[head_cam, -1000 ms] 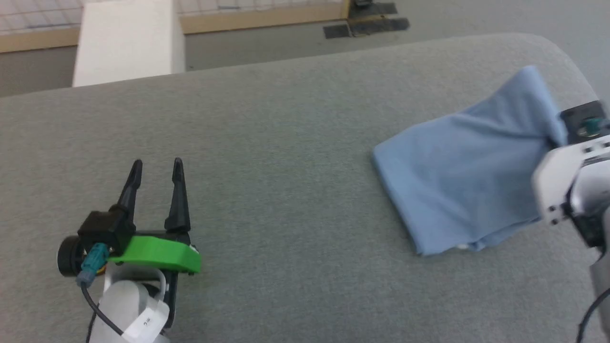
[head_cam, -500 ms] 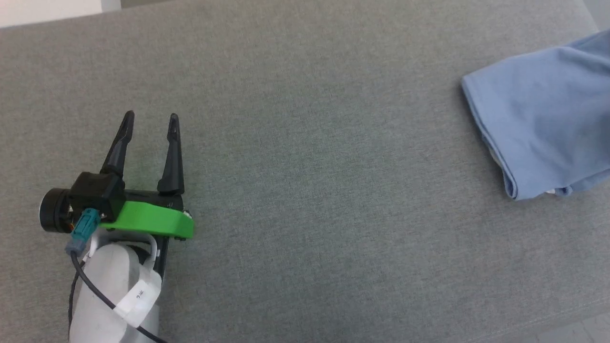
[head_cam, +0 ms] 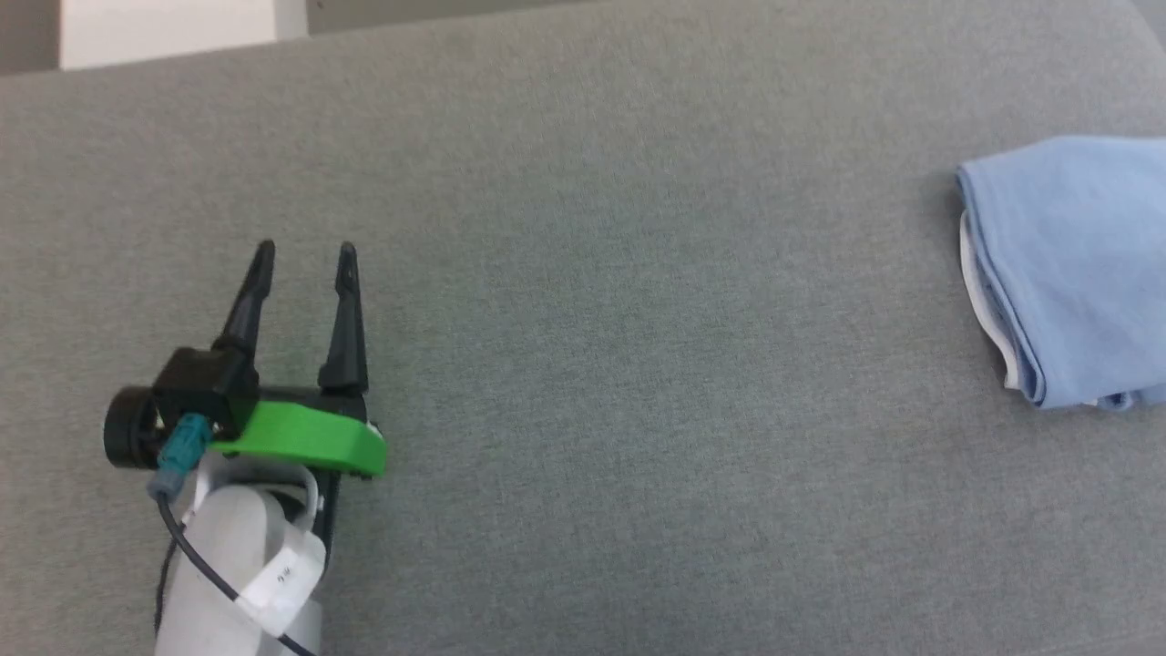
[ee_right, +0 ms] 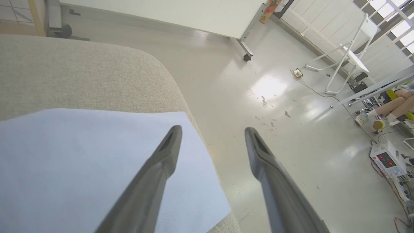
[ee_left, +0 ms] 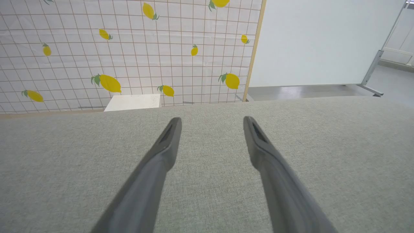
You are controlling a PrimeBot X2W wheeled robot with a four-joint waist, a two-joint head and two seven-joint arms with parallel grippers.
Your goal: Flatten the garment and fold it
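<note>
Two claws, both released. The left claw (head_cam: pixel 305 260) hangs low over the grey top (head_cam: pixel 638 319) with its fingers spread. Only bare fabric lies between and around them, and it holds nothing. The shirt (head_cam: pixel 1066 264) lies well off to this claw's right, near the top's right end. It is folded into a flat packet, with a thin white edge along the side that faces the left claw. Ahead of this claw's fingertips, past the top's far edge, stand a white box (ee_left: pixel 134 102), a lemon-print wall (ee_left: pixel 97 48) and a white board (ee_left: pixel 323 42).

The right claw (ee_right: pixel 213 131) is likewise spread wide and grips nothing. In its wrist view, its left finger crosses the shirt's right part. Its right finger reaches out over the glossy floor (ee_right: pixel 275 97), beyond the top's rounded corner. That left finger does not touch the cloth. The shirt lies smooth, below and to the left of this claw.
</note>
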